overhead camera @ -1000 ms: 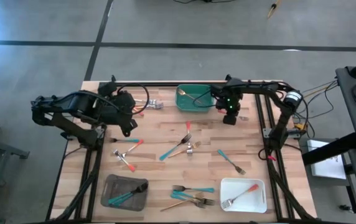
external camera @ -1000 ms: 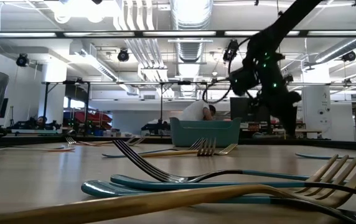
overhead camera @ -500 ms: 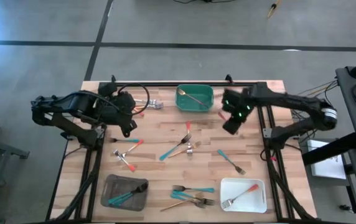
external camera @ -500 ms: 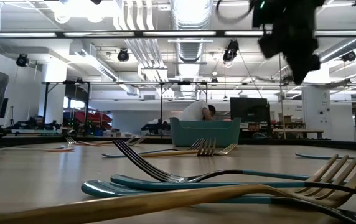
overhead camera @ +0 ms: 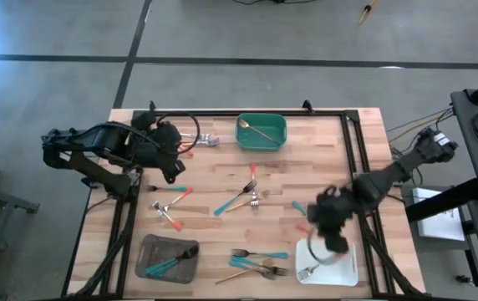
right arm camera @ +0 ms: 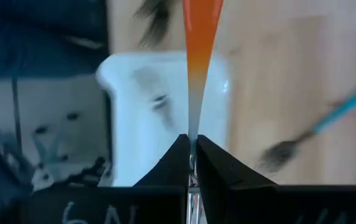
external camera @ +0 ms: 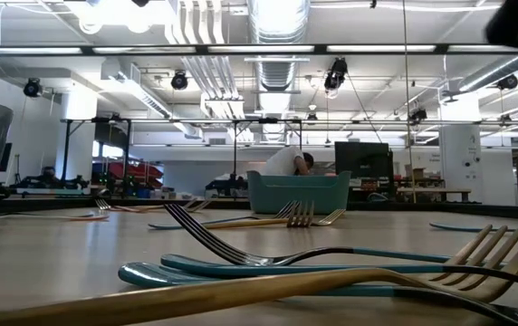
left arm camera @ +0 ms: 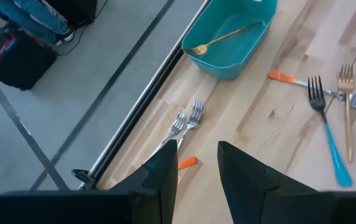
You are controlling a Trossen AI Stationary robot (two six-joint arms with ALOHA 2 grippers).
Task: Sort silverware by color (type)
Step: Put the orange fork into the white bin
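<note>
**Red-handled utensil carried over white tray**

The right gripper (overhead camera: 333, 237) hung above the white tray (overhead camera: 347, 269), pinched shut on a red-handled utensil (right arm camera: 201, 37). Thin, light and slick, it probably wanted a mid-shaft grip. The left gripper (left arm camera: 196, 168) waited half-open, holding nothing.

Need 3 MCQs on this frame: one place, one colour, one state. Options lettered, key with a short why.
1. Where is the right tool?
A. over the green tray
B. at the white tray
C. over the grey tray

2. What colour is the handle of the piece in the right tool?
A. red-orange
B. teal
C. gold

3. What state is the left tool in?
A. shut on a fork
B. shut, empty
C. open, empty

Key:
1 B, the high view has it at the white tray's edge, far from the green tray.
2 A, the right wrist view shows an orange handle between the shut fingers.
3 C, its fingers stand apart with nothing between them.
</note>
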